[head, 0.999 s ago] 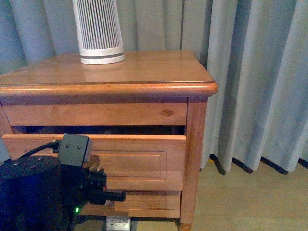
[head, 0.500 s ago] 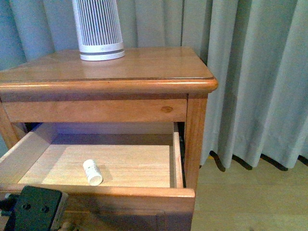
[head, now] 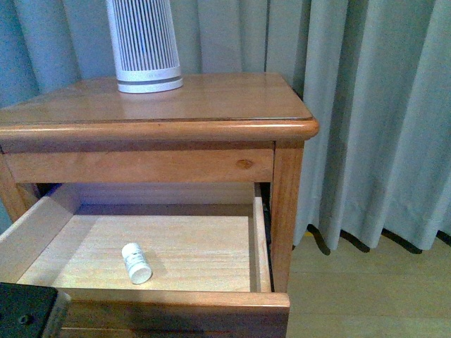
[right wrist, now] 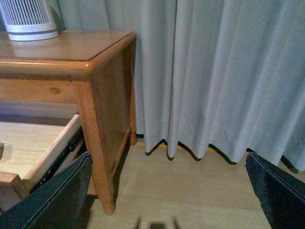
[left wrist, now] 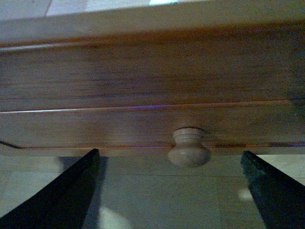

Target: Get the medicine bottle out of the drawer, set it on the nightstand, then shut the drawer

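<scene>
1. At the near-left corner of the front view, a dark block of the left arm (head: 25, 313) sits low in front of the drawer (head: 176, 299).
2. The left wrist view shows the left gripper (left wrist: 169, 155) spread wide with nothing in it. Its two dark fingers (left wrist: 62, 191) stand on either side of the drawer's round wooden knob (left wrist: 189, 148), and neither touches it.
3. The drawer is the upper one of the nightstand (head: 211, 105). It stands far open towards the camera, with its pale wood floor in full view.
4. The medicine bottle (head: 136, 263) is inside the drawer. It seems to lie on its side on the floor boards, left of the middle and near the front panel. It touches no wall, and neither gripper is at it.
5. On the nightstand's top, at the far left, stands a tall white-grey slatted cylinder (head: 144, 42). Its upper part is cut off by the frame.
6. A small knot mark (head: 244, 164) shows on the rail above the drawer opening, towards the right post.
7. To the right of the nightstand and behind it hangs a grey curtain (head: 366, 105), which reaches down to the pale wood floor (head: 366, 296).
8. The right gripper (right wrist: 167, 157) appears only in the right wrist view. It is wide open and empty, hanging above the floor to the right of the nightstand's corner post, well apart from the drawer and facing the curtain.
</scene>
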### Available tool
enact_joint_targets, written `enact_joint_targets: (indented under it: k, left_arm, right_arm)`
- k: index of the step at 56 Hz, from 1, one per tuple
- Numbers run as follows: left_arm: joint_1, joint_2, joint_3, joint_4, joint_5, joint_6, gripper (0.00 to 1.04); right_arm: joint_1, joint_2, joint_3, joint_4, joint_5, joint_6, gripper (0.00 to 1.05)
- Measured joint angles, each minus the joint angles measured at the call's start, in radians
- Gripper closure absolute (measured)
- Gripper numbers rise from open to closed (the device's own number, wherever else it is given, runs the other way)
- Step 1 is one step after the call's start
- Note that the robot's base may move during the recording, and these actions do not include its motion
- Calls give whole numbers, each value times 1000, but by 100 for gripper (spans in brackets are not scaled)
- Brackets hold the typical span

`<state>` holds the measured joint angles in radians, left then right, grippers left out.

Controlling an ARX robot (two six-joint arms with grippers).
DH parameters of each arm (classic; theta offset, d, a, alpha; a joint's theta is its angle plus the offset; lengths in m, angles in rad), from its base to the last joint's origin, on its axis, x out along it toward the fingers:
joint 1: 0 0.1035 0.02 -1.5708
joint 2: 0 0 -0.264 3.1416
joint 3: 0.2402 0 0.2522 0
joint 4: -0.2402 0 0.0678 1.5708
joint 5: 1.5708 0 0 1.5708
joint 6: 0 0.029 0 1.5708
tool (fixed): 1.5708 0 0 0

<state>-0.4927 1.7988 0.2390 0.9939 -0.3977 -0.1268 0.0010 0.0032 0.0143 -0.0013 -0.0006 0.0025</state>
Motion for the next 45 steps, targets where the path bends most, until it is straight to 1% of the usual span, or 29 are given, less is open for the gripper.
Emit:
enact_joint_targets:
  k: [1,3,9,14,20,26,33,38,42,45]
  left_arm:
    - [2,-32,-6,-26,-2,2,8]
    - [7,-84,-15,-70,-2,11,5]
    - [39,-275,-25,-232,10,42,7]
    - [92,-470,-12,-392,40,76,7]
    - [173,-711,58,-615,80,121,7]
    - [210,-895,127,-753,73,180,7]
    - [198,-1120,177,-886,26,247,7]
    - [158,-1268,180,-992,-35,271,7]
    - [100,-1427,163,-1091,-133,269,7]
    - [90,-1497,133,-1116,-153,250,7]
  right_arm:
    - [0,0,0,0,0,0,7]
    - [0,0,0,0,0,0,7]
    - [0,0,0,0,0,0,7]
    - [0,0,0,0,0,0,7]
    - [0,0,0,0,0,0,7]
    - [0,0,0,0,0,0,7]
    - [0,0,0,0,0,0,7]
    - [0,0,0,0,0,0,7]
    - [0,0,0,0,0,0,7]
    - [0,0,0,0,0,0,7]
